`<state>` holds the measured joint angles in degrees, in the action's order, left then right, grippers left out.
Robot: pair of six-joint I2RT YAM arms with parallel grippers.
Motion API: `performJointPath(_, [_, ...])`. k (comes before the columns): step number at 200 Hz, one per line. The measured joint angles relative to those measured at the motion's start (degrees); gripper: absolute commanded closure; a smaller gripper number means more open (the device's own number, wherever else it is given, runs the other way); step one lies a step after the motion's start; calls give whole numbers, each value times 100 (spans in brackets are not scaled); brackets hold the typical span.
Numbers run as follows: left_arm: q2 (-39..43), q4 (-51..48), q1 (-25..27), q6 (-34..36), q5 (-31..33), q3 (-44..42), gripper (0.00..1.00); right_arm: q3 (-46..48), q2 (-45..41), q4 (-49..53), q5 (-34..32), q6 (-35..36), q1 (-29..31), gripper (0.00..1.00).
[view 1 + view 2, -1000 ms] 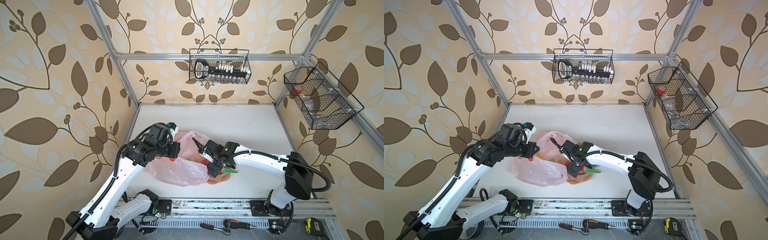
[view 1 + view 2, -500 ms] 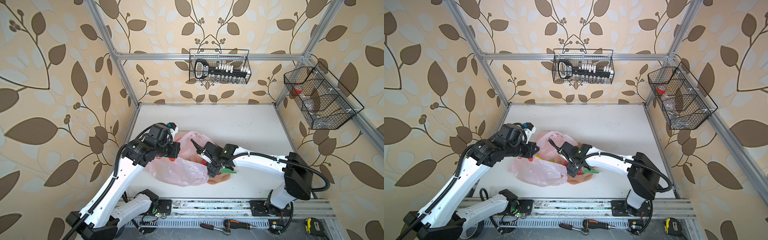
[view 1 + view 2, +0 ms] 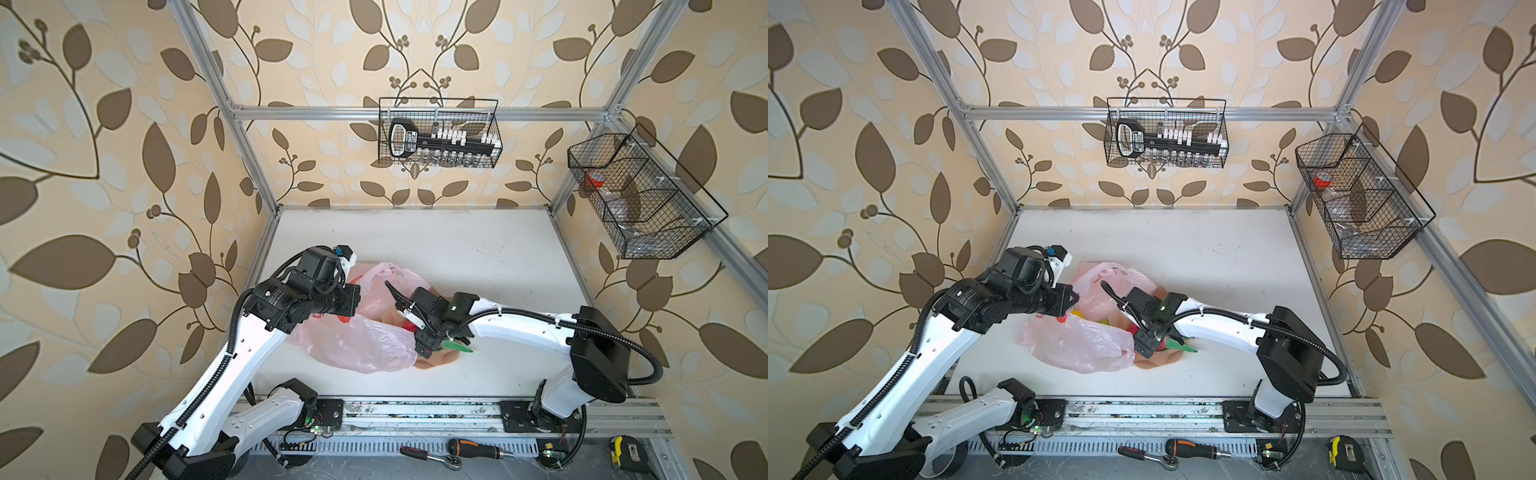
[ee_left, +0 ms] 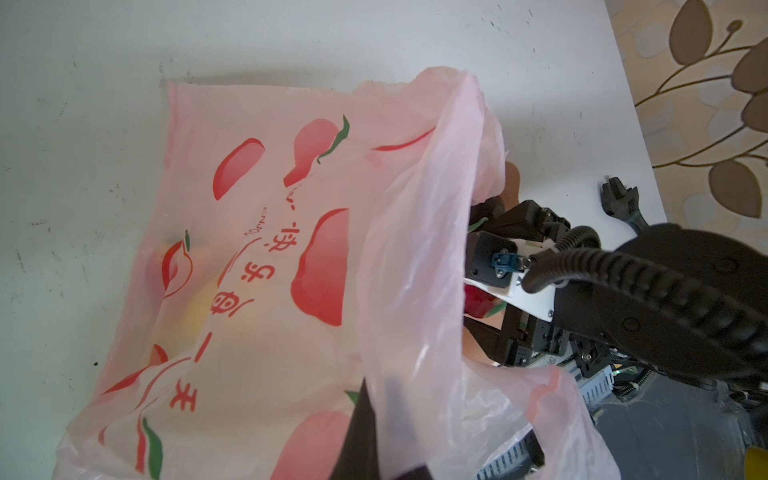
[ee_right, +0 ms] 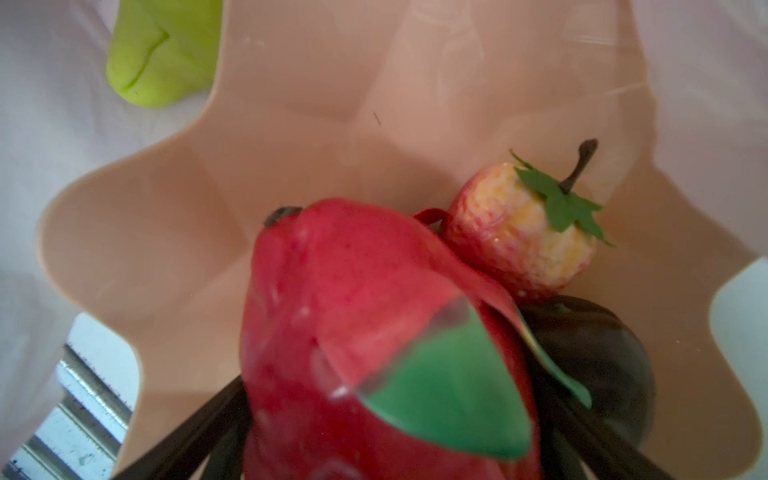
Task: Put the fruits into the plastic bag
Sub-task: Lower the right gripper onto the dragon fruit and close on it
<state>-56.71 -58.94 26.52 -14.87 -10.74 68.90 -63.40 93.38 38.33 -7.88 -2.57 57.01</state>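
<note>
Two grippers are seen. The left gripper is pinched shut on the raised rim of the bag (a yellow fruit shows through the film). The right gripper is spread wide astride the dragon fruit on the plate, beside a strawberry and plum; contact cannot be told.

The plastic bag, lying left of the table's middle, bore a line of red Chinese characters on its pink film. In the left wrist view they read 快乐每一天. Beside them ran a small red Latin word that seemed to begin ENJO, and its end could not be made out. The white label on the black tool holder in the far wire basket was too small to read.
</note>
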Motion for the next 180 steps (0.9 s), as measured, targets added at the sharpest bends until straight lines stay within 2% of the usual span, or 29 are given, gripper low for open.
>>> performJointPath(31, [0,0,0,-2,0,0,100,22,0,-55,-9,-35,11,7])
performJointPath(50, [2,0,0,-2,2,0,100,24,0,-74,-28,-83,24,17])
performJointPath(69, [4,-2,0,-2,2,0,100,33,-11,-90,-50,-114,26,33])
performJointPath(104, [13,0,0,-2,4,0,100,81,-81,-105,-72,-168,26,47])
performJointPath(136, [13,0,0,-2,4,0,100,98,-177,-7,-116,-260,26,54])
performJointPath(180, [11,0,0,-2,4,0,100,105,-780,181,-125,-411,2,55])
